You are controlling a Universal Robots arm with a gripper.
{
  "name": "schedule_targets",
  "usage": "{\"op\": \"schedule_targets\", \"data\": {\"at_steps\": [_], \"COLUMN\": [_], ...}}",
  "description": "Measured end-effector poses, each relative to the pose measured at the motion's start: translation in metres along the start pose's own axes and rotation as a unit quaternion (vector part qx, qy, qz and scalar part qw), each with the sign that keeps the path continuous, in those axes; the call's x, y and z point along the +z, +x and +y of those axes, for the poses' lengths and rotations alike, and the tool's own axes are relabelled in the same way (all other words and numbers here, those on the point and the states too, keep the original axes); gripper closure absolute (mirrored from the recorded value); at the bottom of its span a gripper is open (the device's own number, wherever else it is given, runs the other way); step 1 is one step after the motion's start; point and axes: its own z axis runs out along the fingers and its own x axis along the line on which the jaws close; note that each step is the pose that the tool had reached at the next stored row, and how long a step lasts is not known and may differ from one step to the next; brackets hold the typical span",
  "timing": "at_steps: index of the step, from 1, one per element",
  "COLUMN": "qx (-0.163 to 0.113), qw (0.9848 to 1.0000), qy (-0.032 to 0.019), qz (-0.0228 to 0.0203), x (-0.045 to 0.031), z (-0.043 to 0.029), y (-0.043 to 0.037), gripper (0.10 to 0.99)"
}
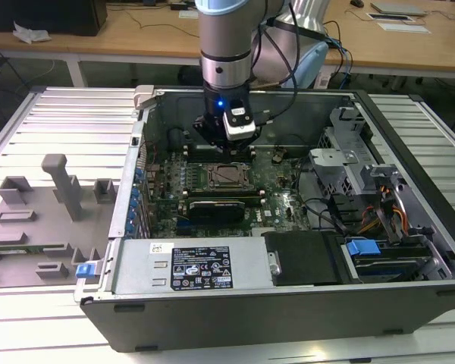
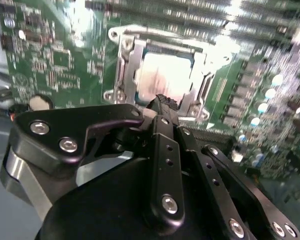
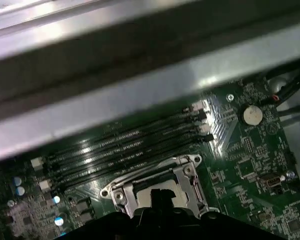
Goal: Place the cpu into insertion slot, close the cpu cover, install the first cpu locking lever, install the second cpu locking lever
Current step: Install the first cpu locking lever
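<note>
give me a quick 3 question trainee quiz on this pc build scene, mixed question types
1. True or false: the cpu already lies in the insertion slot.
2. Multiple choice: the pincer is nearest to A) the blue drive latch, B) the cpu cover, C) the grey fixtures outside the case.
3. Fill in: the motherboard sits inside an open computer ____.

Key
1. True; its pale metal face shows inside the socket in the second wrist view.
2. B; the cpu cover frames the chip just past the fingertips.
3. case.
</note>
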Motion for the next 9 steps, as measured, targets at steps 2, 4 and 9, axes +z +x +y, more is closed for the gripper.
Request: {"op": "schedule_targets", "data": {"at_steps": [2, 4, 9], "qx": [0.000, -0.002, -0.043], "qw": [1.0000, 1.0000, 0.9991], "qy": [0.0022, 0.0050, 0.0074], "qz": [-0.0007, -0.0009, 0.0008], "x": [0.0002, 0.0005, 0.0020], "z": [-0.0045, -0.0074, -0.0083], "y": [-0.0015, -0.0025, -0.0026], "gripper": [0.980, 0.980, 0.980]}}
